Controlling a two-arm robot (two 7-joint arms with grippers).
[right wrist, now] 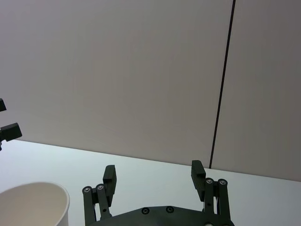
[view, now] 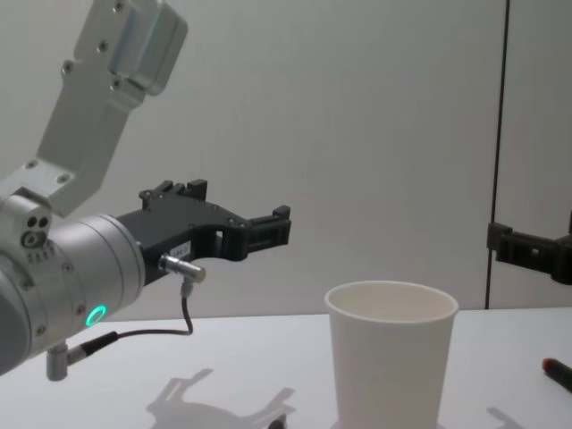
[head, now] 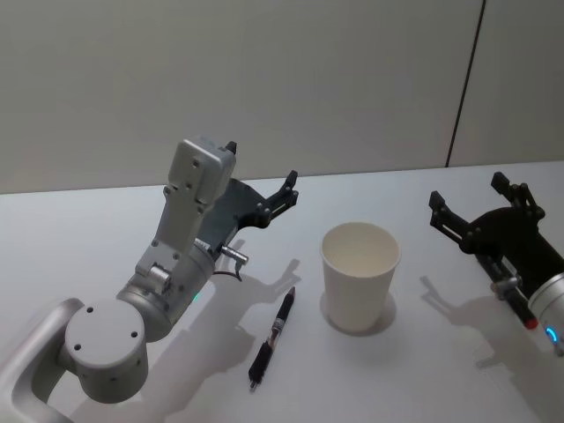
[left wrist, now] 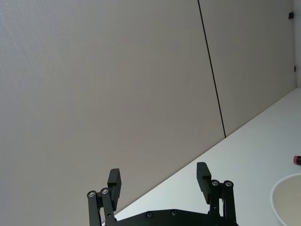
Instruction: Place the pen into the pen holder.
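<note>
Pen and pen holder both rest on the white table, near each other but not touching. The pen is dark with a clear middle section, and it lies flat and slantwise on the holder's left, one end toward the robot and the other pointing off toward the wall. The pen holder, a plain white paper cup with a rolled rim, stands upright with its mouth open; in the chest view it rises in the foreground, and a part of its rim shows at the edge of the left wrist view and of the right wrist view. The left pincer hangs above the table behind and to the left of the pen, well off the surface, its shadow falling on the table beneath it. Its fingers are spread wide with nothing between them, as the left wrist view and the chest view also show. The right pincer is held above the table to the right of the pen holder, apart from it, likewise spread wide and empty, and the right wrist view shows both its black fingers pointing at the grey wall. In the chest view it comes in at the right edge, higher than the holder's rim.
</note>
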